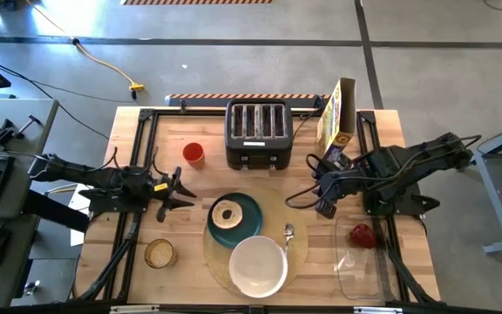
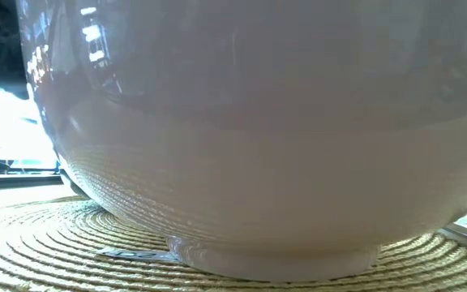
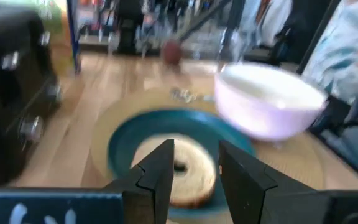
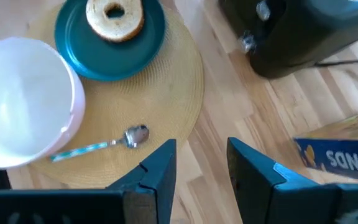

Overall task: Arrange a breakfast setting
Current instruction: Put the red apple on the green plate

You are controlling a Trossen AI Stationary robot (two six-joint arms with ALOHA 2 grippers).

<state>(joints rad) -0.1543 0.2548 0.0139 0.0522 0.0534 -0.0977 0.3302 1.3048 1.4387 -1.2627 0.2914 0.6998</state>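
A round tan placemat [image 1: 301, 253] lies at the table's near middle. On it are a dark teal plate [image 1: 247, 209] with a tan bagel half [image 1: 227, 215], a white bowl [image 1: 258, 266] and a small metal spoon [image 1: 288, 233]. The bowl fills the low view [image 2: 258, 122]. A small red food item [image 1: 362, 235] lies in a clear container to the right. My left gripper [image 1: 181, 190] is open and empty, left of the plate, and faces the bagel [image 3: 179, 177]. My right gripper [image 1: 323, 202] is open and empty above the table, right of the spoon [image 4: 104, 146].
A black four-slot toaster [image 1: 256, 133] stands at the far middle, with a small red cup [image 1: 193, 154] to its left and a cereal box [image 1: 336, 113] to its right. A clear container [image 1: 360, 266] sits at the near right. A small round jar [image 1: 159, 253] sits at the near left.
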